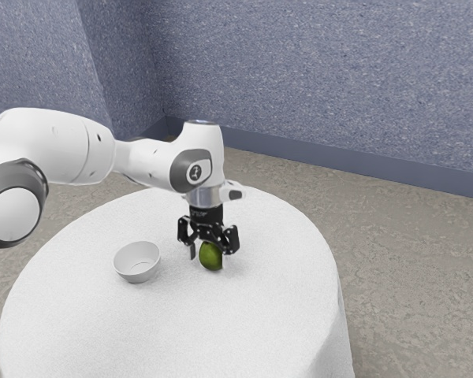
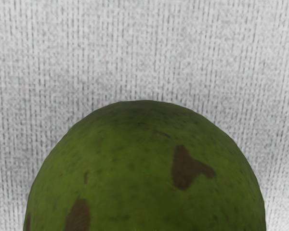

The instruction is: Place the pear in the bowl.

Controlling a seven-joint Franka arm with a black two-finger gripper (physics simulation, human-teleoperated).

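The green pear stands on the white table, directly beneath the hand in the exterior view. My gripper is lowered over it with its fingers apart, one on either side of the pear's upper part. A small gap shows between the pear and the finger on the exterior view's left, so the gripper is open. In the wrist view the brown-spotted pear looms large just under the hand. The bowl, white and upright, sits apart from the pear toward the exterior view's left.
The round table has a white cloth over its edge. My arm reaches above its far left part in the exterior view. A blue-grey wall stands beyond the table.
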